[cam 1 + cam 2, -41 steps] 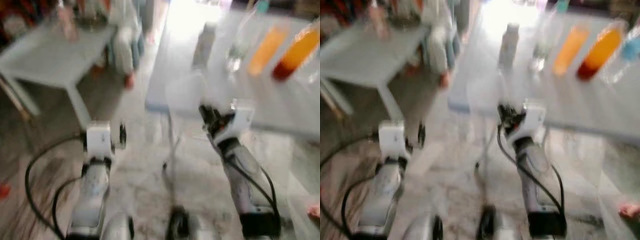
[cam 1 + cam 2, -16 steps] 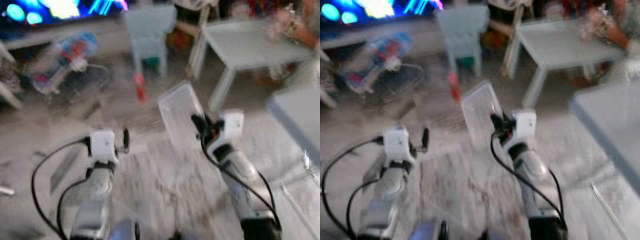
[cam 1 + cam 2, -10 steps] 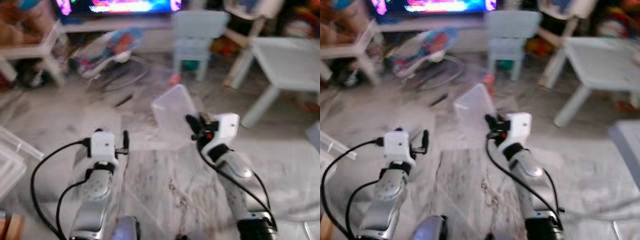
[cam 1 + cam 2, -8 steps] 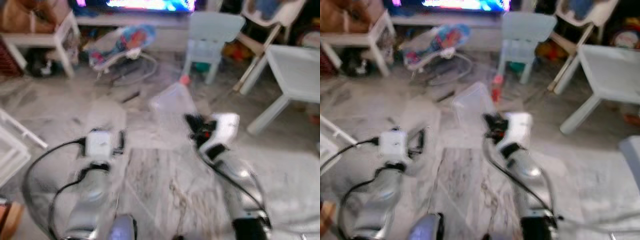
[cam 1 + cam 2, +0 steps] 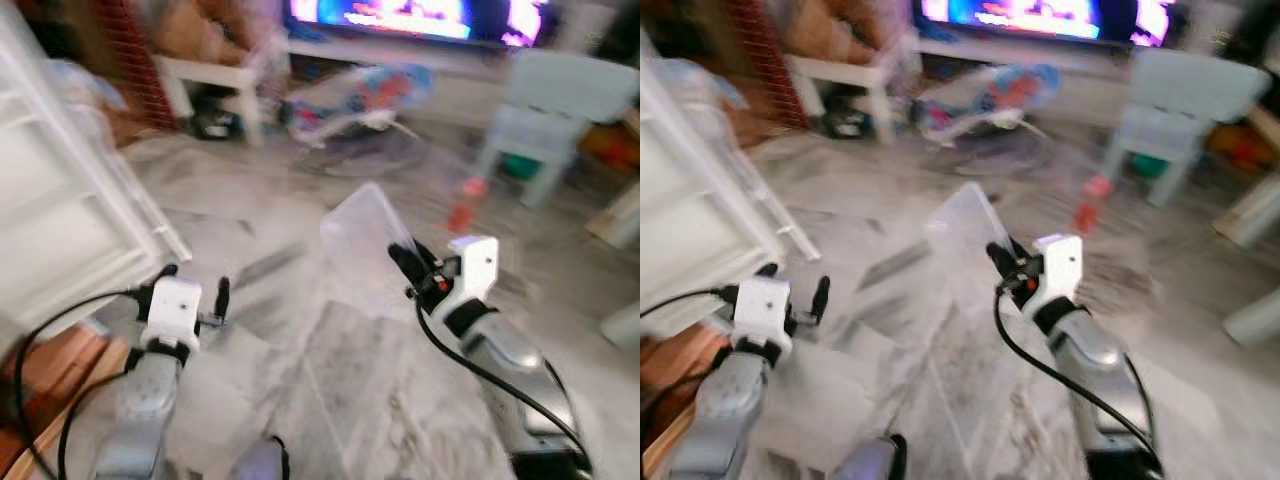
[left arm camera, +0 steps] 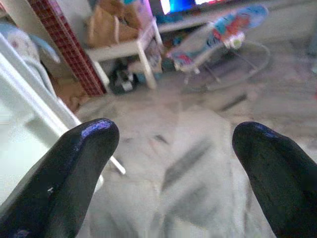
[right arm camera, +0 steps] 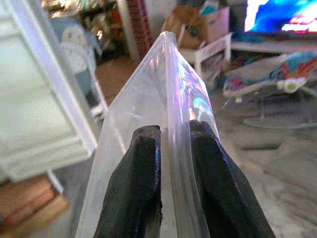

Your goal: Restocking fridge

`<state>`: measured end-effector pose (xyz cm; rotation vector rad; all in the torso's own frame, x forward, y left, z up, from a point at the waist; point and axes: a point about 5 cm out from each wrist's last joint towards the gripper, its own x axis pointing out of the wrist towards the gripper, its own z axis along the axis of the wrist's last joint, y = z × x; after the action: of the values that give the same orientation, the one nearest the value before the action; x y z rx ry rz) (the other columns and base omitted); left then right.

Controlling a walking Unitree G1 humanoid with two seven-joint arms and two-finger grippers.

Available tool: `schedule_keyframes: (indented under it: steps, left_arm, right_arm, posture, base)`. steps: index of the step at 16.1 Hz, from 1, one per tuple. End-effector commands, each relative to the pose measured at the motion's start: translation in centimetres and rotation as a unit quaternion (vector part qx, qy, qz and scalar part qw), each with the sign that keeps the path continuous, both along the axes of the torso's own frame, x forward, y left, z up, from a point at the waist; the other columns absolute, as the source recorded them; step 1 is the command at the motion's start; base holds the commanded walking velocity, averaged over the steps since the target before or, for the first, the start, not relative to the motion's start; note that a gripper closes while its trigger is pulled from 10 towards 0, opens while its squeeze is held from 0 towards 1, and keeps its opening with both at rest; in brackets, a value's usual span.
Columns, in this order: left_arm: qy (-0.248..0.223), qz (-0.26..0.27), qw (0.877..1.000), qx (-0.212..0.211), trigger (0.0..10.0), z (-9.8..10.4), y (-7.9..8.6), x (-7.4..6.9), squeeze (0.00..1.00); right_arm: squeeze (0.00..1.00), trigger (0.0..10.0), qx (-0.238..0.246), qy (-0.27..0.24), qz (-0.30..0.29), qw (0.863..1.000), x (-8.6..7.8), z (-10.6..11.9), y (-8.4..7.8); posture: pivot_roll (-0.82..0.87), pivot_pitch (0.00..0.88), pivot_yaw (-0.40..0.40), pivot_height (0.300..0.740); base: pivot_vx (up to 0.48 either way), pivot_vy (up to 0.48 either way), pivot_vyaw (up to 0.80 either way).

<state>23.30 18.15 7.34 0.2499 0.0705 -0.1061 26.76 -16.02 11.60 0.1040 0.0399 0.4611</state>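
My right gripper [image 5: 398, 258] is shut on the rim of a clear plastic container [image 5: 362, 238], which it holds tilted up above the marble floor. In the right wrist view the two black fingers [image 7: 143, 168] pinch the container's thin wall [image 7: 171, 94] between them. My left gripper [image 5: 194, 282] is held low on the left, open, with nothing between its fingers [image 6: 79, 153]. A white fridge door [image 5: 62, 215] with shelf rails stands at the left edge.
A baby bouncer [image 5: 370, 95], a white side table [image 5: 215, 72] and a lit TV [image 5: 420, 15] line the far side. A pale blue child's chair [image 5: 555, 115] and a red bottle [image 5: 465, 200] on the floor are at the right. A wooden edge [image 5: 50, 385] is at lower left.
The whole view has swung left: the table with drinks has gone out of sight and the white fridge door has come in on the left. The right gripper keeps its hold on the container.
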Motion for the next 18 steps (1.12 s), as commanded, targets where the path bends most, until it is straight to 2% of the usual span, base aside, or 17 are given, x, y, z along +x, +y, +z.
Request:
schedule_keyframes:
  steps: [1,3,4,7,9,11,13,14,16,18]
  left_arm:
    - [0.006,-0.009,1.000,0.003,10.0,0.0,0.2,-0.7,0.00]
    - [0.006,-0.001,1.000,0.004,10.0,0.0,0.4,-1.2,0.00]
    - [0.002,0.041,0.999,-0.013,10.0,0.0,0.5,-1.5,0.00]
    - [-0.004,0.120,0.992,-0.048,10.0,0.2,1.0,-1.1,0.00]
    - [-0.001,0.106,0.993,-0.053,10.0,0.1,0.7,-0.8,0.00]
    - [0.006,0.090,0.995,-0.051,10.0,-0.2,0.5,-0.5,0.00]
    - [0.004,0.107,0.993,-0.053,10.0,-0.1,1.0,-0.1,0.00]
    - [-0.002,0.097,0.993,-0.063,10.0,0.3,0.6,0.1,0.00]
    - [0.000,0.065,0.995,-0.075,10.0,0.5,-0.5,0.4,0.00]
    - [-0.001,0.026,0.997,-0.066,10.0,0.4,-1.5,0.6,0.00]
  right_arm:
    - [0.00,10.0,-0.004,-0.003,-0.004,1.000,-0.4,0.4,-0.5]
    - [0.00,10.0,0.009,-0.005,-0.021,1.000,-0.2,0.5,-0.4]
    - [0.00,10.0,0.051,0.009,-0.061,0.997,0.3,0.0,0.0]
    - [0.00,10.0,0.068,-0.006,-0.120,0.990,1.0,-0.2,0.9]
    - [0.00,10.0,0.071,0.002,-0.133,0.989,1.1,-0.6,0.8]
    - [0.00,10.0,0.054,0.005,-0.116,0.992,0.8,-1.0,0.9]
    - [0.00,10.0,0.052,-0.004,-0.116,0.992,0.7,-0.7,0.6]
    - [0.00,10.0,0.050,-0.005,-0.113,0.992,0.7,-0.7,0.7]
    - [0.00,10.0,0.054,-0.008,-0.092,0.994,1.0,-0.6,1.9]
    - [0.00,10.0,0.055,-0.013,-0.073,0.996,1.4,-0.3,2.9]
  posture:
    - [0.12,0.092,-0.025,0.740]
    - [0.12,0.101,-0.038,0.740]
    - [0.15,0.095,-0.045,0.740]
    - [0.16,0.093,-0.043,0.740]
    - [0.16,0.094,-0.052,0.740]
    - [0.13,0.094,-0.062,0.740]
    - [0.13,0.091,-0.063,0.740]
    - [0.13,0.096,-0.053,0.740]
    - [0.13,0.106,-0.043,0.740]
    - [0.13,0.111,-0.045,0.740]
  base:
    - [0.000,0.000,0.77]
    - [0.000,0.000,0.77]
    - [0.000,0.000,0.77]
    - [0.000,0.000,0.78]
    - [0.000,0.000,0.77]
    - [0.000,0.000,0.77]
    - [0.000,0.000,0.77]
    - [0.000,0.000,0.76]
    - [0.000,0.000,0.76]
    - [0.000,0.000,0.76]
